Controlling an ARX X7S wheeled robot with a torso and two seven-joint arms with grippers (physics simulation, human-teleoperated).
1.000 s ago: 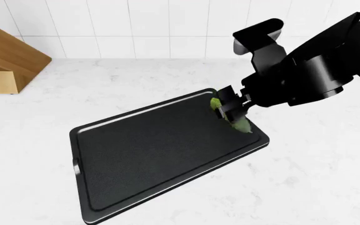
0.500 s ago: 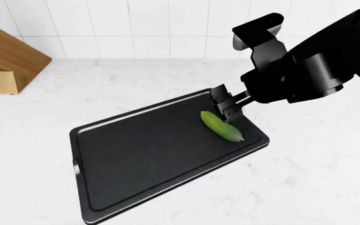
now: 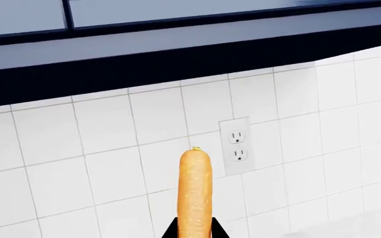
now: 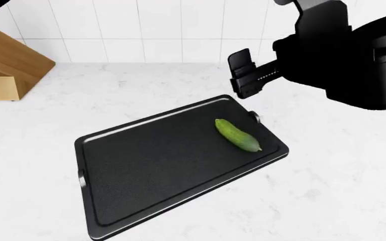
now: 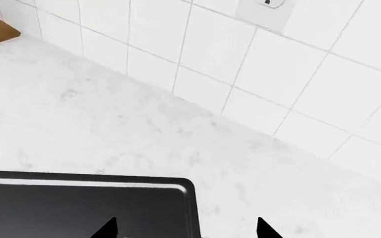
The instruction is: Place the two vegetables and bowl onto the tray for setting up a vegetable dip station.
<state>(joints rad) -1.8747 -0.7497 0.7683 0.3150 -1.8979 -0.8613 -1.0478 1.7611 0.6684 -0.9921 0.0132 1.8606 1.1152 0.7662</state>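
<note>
Cucumber (image 4: 238,135) lies on the tray (image 4: 153,170), near its right end. My right gripper (image 4: 245,76) hangs above it, spread wide and empty. The left gripper (image 3: 194,232), barely visible, seems clamped on the carrot (image 3: 195,193); I want it lowered flat onto bare tray.

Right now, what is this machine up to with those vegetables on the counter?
It is loading a black tray on a white counter. The cucumber already lies on the tray near its far right corner, and the right gripper hangs open above it, holding nothing. The left gripper is shut on the carrot, held up in front of the tiled wall. No bowl is in view.
</note>
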